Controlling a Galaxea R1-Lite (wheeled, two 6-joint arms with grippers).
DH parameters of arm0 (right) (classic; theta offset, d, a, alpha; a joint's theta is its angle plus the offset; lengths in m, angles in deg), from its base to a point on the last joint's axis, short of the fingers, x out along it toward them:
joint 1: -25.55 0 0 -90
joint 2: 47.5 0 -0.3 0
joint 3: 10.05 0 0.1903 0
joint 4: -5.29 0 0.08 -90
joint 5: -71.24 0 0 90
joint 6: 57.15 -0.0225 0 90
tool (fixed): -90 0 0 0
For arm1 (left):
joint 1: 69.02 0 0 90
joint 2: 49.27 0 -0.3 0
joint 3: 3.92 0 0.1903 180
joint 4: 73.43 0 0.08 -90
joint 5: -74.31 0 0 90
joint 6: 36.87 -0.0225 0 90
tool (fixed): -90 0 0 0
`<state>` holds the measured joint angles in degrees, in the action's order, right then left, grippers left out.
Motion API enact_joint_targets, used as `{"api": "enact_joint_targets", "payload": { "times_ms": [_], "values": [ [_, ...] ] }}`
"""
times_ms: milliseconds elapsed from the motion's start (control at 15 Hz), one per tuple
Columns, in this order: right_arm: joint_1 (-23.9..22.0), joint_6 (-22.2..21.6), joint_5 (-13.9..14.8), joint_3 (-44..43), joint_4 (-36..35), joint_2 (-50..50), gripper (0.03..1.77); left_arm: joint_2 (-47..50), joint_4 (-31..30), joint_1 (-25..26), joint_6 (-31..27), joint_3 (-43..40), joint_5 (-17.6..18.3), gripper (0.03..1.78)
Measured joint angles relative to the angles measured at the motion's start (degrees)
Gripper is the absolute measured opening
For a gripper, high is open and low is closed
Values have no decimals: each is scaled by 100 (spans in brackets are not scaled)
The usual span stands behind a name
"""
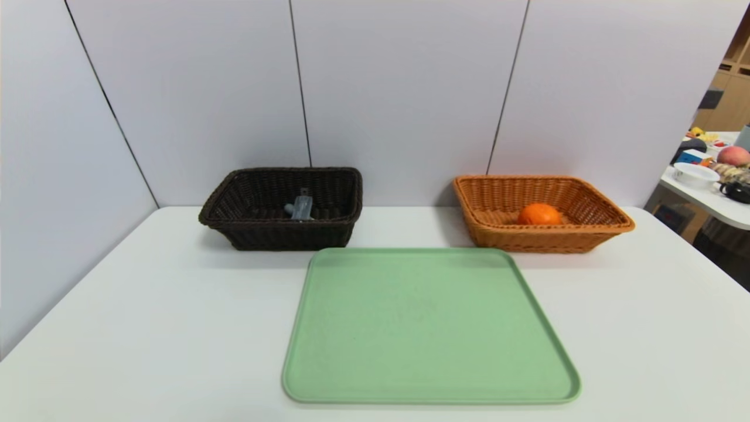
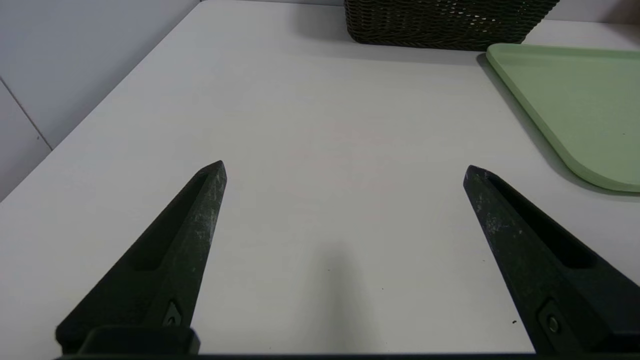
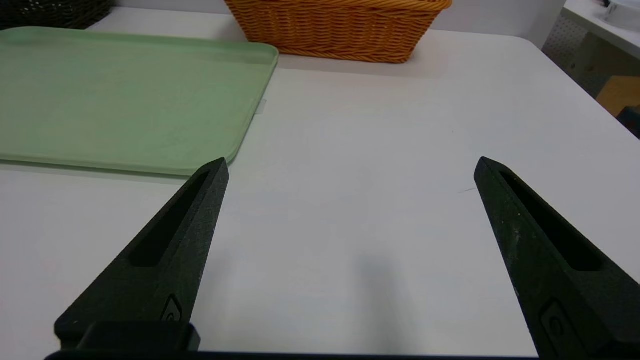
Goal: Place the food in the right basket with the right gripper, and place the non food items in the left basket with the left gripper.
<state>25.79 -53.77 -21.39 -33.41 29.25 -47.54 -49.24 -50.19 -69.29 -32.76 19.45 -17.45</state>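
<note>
Orange [image 1: 539, 214] resting in right basket [image 1: 603, 231], round, no long axis. Grey item [image 1: 300, 208] in left basket [image 1: 275, 234], long axis running away from viewer, tilted. Green tray [image 1: 430, 328] bare, between and before both. Left hand [image 2: 345, 170] and right hand [image 3: 350, 167] spread wide, gripping nothing, over open table [image 1: 146, 328] outside tray edges.

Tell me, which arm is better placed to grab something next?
Neither. The green tray holds nothing; the orange lies in the orange basket, a grey item in the dark basket. Left gripper and right gripper hang open above the table.
</note>
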Motion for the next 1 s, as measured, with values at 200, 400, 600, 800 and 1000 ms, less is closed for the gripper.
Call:
{"api": "enact_joint_targets", "payload": {
  "times_ms": [200,400,600,800,1000],
  "values": [
    [0,-134,27,0,2,0,169,0,0,0,44,0,2,169],
    [0,-280,93,0,2,0,169,0,2,0,73,0,0,169],
    [0,-283,96,0,0,0,169,0,4,0,74,0,5,169],
    [0,-247,90,0,2,0,169,0,6,0,74,0,5,169],
    [0,-269,96,0,2,0,169,0,6,0,74,0,0,169]
  ]
}}
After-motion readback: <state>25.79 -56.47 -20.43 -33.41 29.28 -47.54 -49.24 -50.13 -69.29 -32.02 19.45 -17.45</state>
